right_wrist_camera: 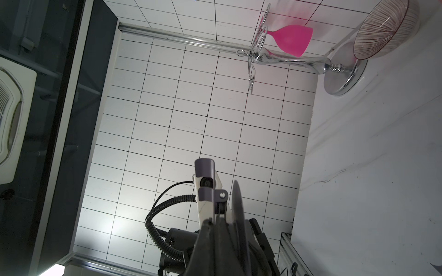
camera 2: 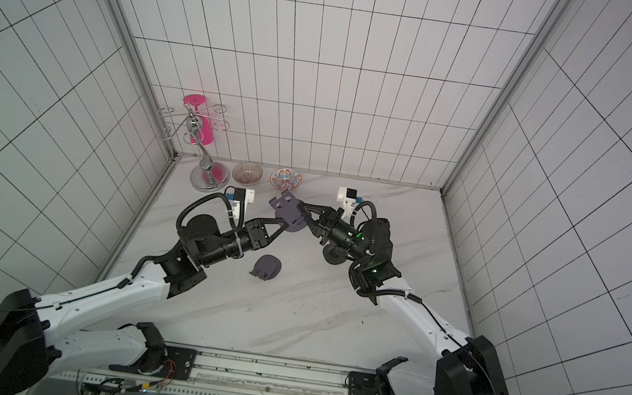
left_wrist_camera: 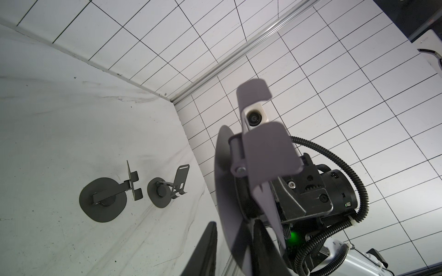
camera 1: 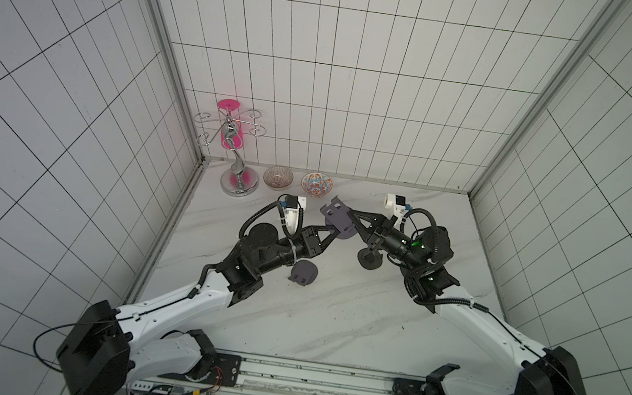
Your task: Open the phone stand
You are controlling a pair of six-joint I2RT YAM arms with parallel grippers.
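The phone stand [camera 1: 337, 216] hangs in the air over the back middle of the worktop [camera 1: 329, 326], between both tools. Its long side runs front to back, and its hooked end points at the back wall. The tools hide part of its round base. The right tool [camera 1: 351, 213] is clamped tight on it. The left tool [camera 1: 336, 233] has fingers on both sides of the base, but I cannot tell if they squeeze. Both arms reach forward and bend in to meet.
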